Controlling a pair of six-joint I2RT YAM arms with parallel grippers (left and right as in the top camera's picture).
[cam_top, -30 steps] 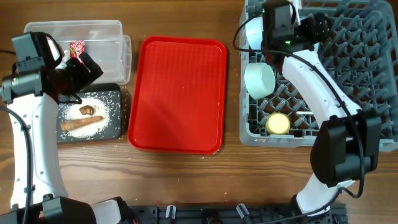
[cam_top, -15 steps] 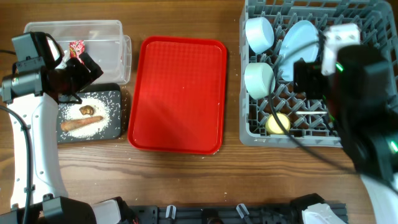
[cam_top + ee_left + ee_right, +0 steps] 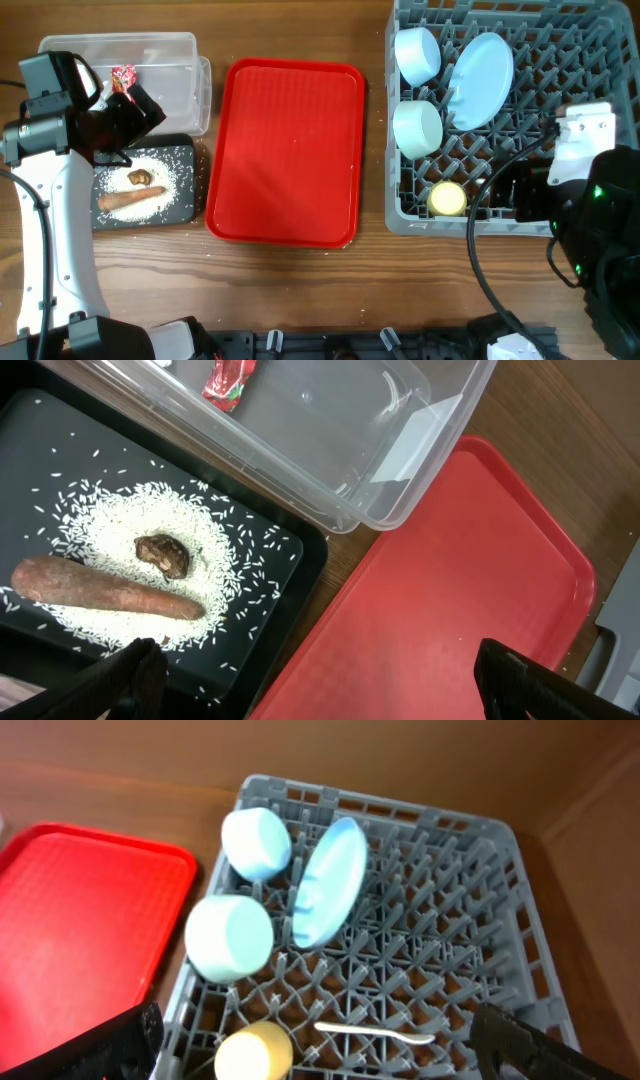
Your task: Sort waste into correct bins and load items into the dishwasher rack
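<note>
The grey dishwasher rack holds two light blue bowls, the pale blue plate on edge, the yellow cup and the white spoon. The clear tub holds the red wrapper. The black tray holds rice, the brown lump and the orange-brown piece. My left gripper is open and empty, above the tray's far edge. My right gripper is open and empty, high over the rack. No napkin shows.
The flat red serving tray lies between the bins and the rack, with nothing on it. A few rice grains are scattered on the wooden table round the black tray. The right arm's body hangs over the rack's near right corner.
My right arm has pulled back from the rack's far left to its near right edge, uncovering the plate and bowls. The left arm has not moved.
</note>
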